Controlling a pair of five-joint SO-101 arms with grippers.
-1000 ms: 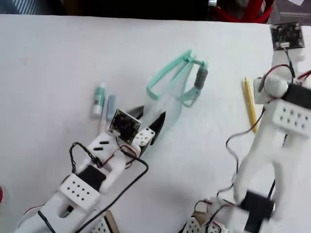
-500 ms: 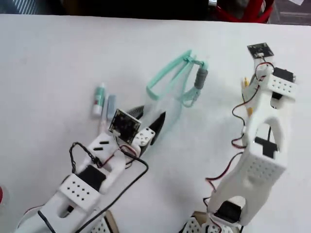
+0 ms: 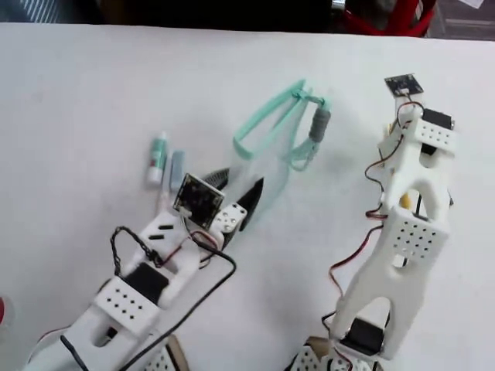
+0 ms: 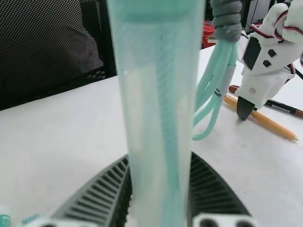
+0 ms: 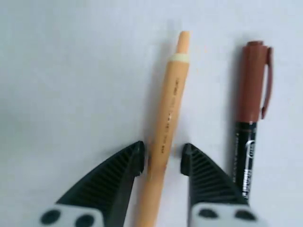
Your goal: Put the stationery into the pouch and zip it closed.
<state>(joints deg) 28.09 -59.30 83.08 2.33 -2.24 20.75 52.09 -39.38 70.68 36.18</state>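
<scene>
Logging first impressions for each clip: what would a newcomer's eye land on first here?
The left gripper is shut on a translucent mint-green pouch, which stretches away from it across the middle of the table. Toward the table's right side, the right gripper has its fingers open on either side of an orange pen lying flat, with a brown-capped marker beside it.

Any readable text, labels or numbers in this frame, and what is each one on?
Orange pen: small dark print along the barrel, too blurred to read.
Brown-capped marker: white print on its black barrel, blurred and not legible.
No text here can be quoted.
</scene>
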